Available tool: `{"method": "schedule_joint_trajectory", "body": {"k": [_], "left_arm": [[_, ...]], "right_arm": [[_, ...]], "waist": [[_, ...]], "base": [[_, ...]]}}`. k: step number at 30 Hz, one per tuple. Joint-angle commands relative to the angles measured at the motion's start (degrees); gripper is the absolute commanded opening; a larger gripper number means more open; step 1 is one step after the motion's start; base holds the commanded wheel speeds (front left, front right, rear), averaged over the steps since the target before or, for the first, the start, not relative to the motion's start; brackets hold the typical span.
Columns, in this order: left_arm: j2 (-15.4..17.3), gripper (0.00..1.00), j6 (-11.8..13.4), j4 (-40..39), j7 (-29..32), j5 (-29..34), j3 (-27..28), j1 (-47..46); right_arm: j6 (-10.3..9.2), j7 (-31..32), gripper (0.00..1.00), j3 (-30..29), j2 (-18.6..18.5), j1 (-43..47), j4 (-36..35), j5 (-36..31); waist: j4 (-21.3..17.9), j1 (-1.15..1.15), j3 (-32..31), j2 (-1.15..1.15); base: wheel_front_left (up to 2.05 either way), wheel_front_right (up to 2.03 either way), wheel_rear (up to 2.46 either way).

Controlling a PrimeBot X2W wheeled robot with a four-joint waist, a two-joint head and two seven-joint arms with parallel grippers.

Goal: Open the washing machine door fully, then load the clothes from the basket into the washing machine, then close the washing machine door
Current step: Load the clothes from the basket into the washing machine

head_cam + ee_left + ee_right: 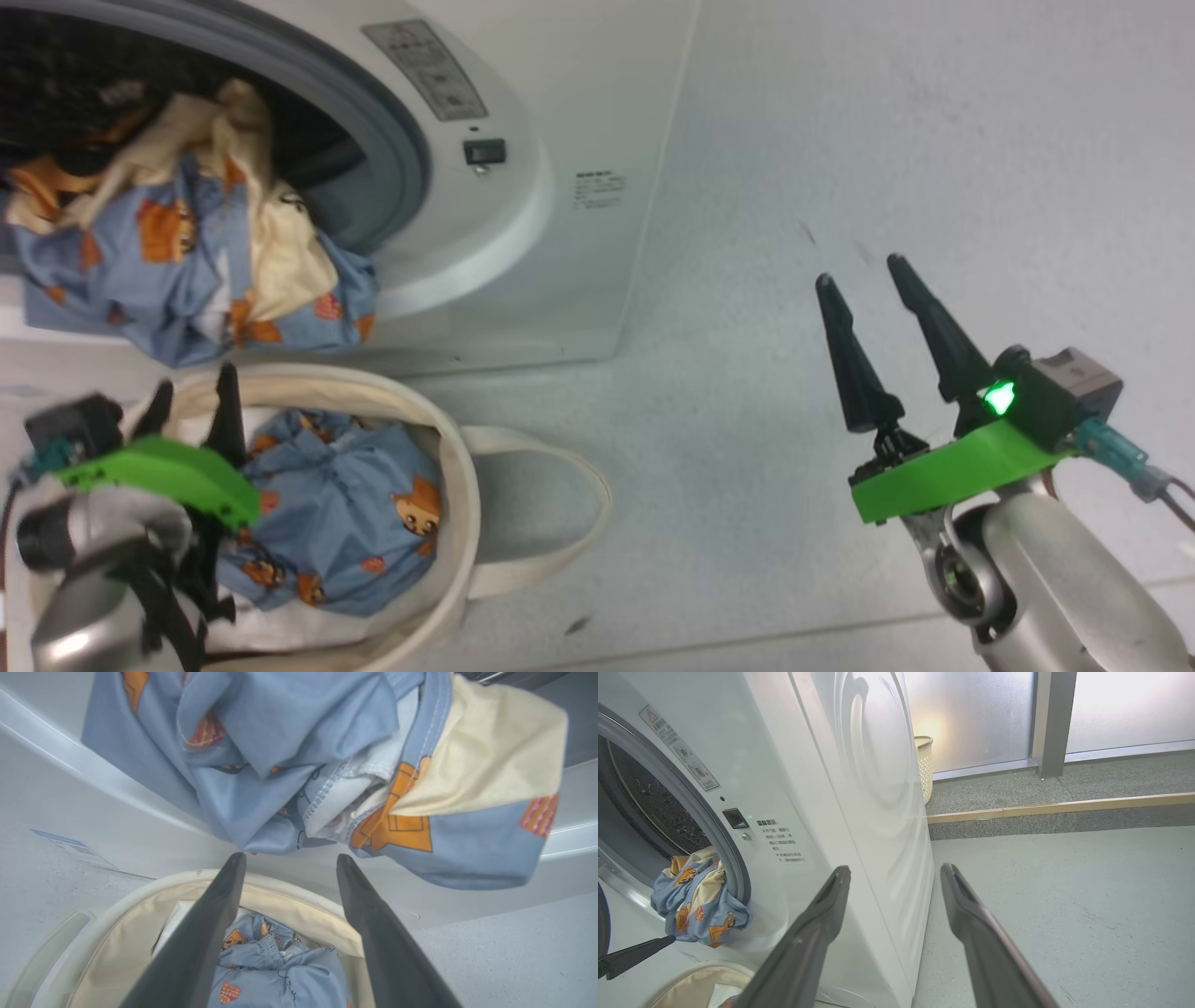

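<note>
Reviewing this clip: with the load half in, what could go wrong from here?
1. The clothes spill over the lip of the washing machine opening; they could slide out, or get pinched if it is shut now.
2. A bundle lies in the basket beneath the open left gripper; a shallow pinch may lift only part of it or snag the soft wall.

Clothes [187, 252] spill over the washing machine [523, 233] opening's lower lip — blocking it; floor [840, 140] rightward open.
</note>
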Motion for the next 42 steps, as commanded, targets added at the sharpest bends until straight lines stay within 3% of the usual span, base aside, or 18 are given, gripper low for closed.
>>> {"method": "schedule_joint_trajectory", "body": {"k": [1,18,19,20,21,34,42], "left_arm": [[3.0,1.0,-0.33,-0.27,-0.7,-0.31,0.93,-2.57],[6.61,1.0,-0.33,-0.03,-0.7,1.8,-0.04,-10.25],[6.61,0.88,-0.33,-0.37,-0.7,2.01,0.16,-10.38],[6.64,0.1,-0.33,-0.79,-0.7,2.34,0.36,-10.51],[6.6,0.0,-0.32,-1.17,-0.7,2.65,0.61,-10.57],[3.81,0.0,-0.32,-12.48,-0.7,6.62,1.89,-6.73],[4.12,0.0,-0.32,-18.02,-0.7,7.53,2.09,-8.95]], "right_arm": [[0.05,-0.71,1.0,0.05,-0.88,-0.89,-2.35,-0.59],[0.05,-0.71,1.0,-2.46,-0.6,-1.8,-4.56,-2.61],[0.05,-0.71,1.0,-2.56,-0.61,-1.82,-4.63,-2.71],[0.05,-0.71,1.0,-2.66,-0.65,-1.82,-4.68,-2.81],[0.05,-0.71,1.0,-2.75,-0.66,-1.82,-4.72,-2.88],[0.05,-0.71,1.0,-1.82,1.1,-1.89,-3.41,-2.06],[0.05,-0.71,1.0,-0.72,1.35,-1.56,-1.96,-1.11]], "waist": [[-1.19,-0.01,2.72,0.0],[-2.98,-0.01,9.89,0.0],[-2.96,-0.01,10.05,0.0],[-2.88,-0.01,10.19,0.0],[-2.78,-0.01,10.28,0.0],[0.02,-0.01,6.31,0.0],[0.44,-0.01,5.86,0.0]], "base": [[0.0,0.0,0.0],[0.0,0.0,0.0],[0.0,0.0,0.0],[0.0,0.0,0.0],[0.0,0.0,0.0],[0.0,0.0,0.0],[0.0,0.0,0.0]]}}
